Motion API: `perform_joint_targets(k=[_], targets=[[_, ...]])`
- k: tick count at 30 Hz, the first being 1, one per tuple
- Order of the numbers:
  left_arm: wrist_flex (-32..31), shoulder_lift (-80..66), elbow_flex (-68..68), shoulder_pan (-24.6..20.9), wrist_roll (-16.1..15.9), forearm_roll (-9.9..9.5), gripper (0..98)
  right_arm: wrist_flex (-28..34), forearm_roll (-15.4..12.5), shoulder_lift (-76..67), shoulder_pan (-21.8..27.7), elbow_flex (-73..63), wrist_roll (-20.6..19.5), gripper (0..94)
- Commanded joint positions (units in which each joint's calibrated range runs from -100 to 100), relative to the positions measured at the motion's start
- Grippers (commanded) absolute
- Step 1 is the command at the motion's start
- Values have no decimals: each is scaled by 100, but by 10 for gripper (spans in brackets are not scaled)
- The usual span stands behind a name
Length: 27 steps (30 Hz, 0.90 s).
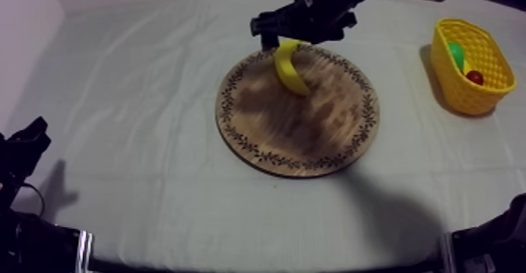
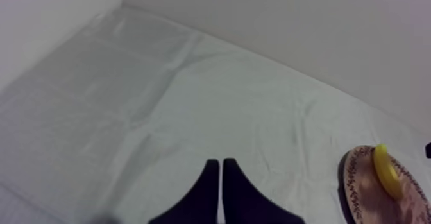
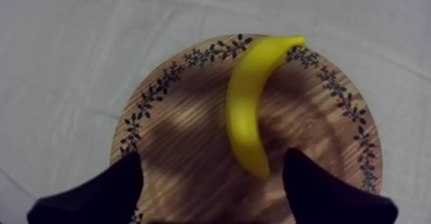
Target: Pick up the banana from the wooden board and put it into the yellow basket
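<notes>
Lying on the wooden board (image 3: 186,130) toward its far rim, the banana (image 3: 244,104) is smooth, curved, plain yellow. My right end effector (image 3: 213,157) hovers over one end, fingers wide apart. My left end effector (image 2: 220,165) rests low over the bench (image 1: 141,96), fingers together.

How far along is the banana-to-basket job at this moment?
Done: the right gripper is over the wooden board, open, straddling the near end of the banana. In hand: the grasp, not yet closed; the banana lies on the board. Left: grip, lift, carry to the yellow basket, which holds a small red fruit and something green. The left gripper rests shut.
</notes>
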Motion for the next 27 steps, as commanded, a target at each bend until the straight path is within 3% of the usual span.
perform_joint_targets(k=[1,19,27], targets=[[0,3,4,1,1,2,1,17,5,20,-17,9,45,842],[0,3,4,1,1,2,1,497,-191,1543,288,-1449,386,835],[0,3,4,1,1,2,1,649,-151,2201,354,-2039,492,697]])
